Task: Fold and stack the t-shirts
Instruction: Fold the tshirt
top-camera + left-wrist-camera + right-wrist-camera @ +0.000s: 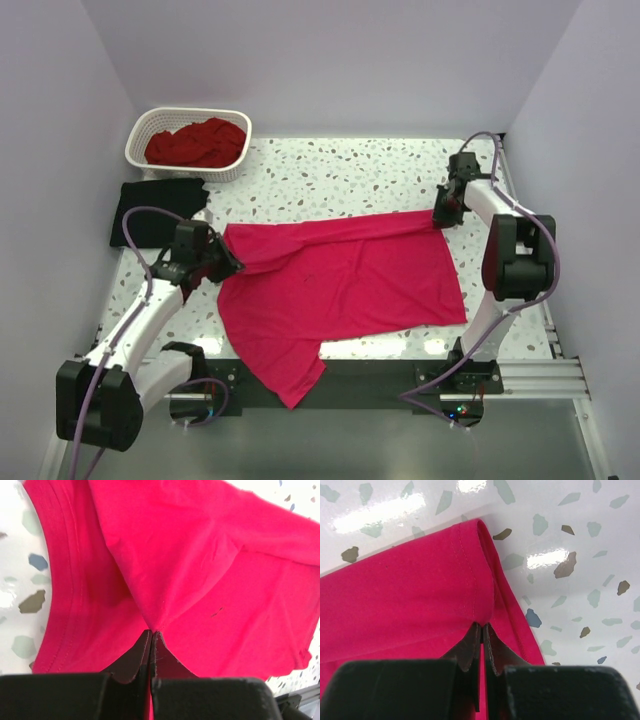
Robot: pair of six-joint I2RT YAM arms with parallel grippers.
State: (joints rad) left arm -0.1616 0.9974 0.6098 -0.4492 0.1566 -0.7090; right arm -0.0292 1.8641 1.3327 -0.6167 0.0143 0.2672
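The bright pinkish-red t-shirt (pixel 340 285) lies spread on the speckled table, its far edge folded over toward me. My left gripper (pixel 228 262) is shut on its left side, near the collar; the left wrist view shows the fabric (pixel 200 570) pinched at my gripper (pixel 151 631). My right gripper (pixel 441 218) is shut on the shirt's far right corner; the right wrist view shows the hem (pixel 470 575) pinched at my gripper (pixel 482 626). The black t-shirt (pixel 155 208) lies folded at the far left. The darker red t-shirt (pixel 195 143) is crumpled in the basket.
The white lattice basket (pixel 140 135) stands at the far left corner, behind the black shirt. White walls close in the table on three sides. A black rail (pixel 380 378) runs along the near edge, under the shirt's hanging sleeve.
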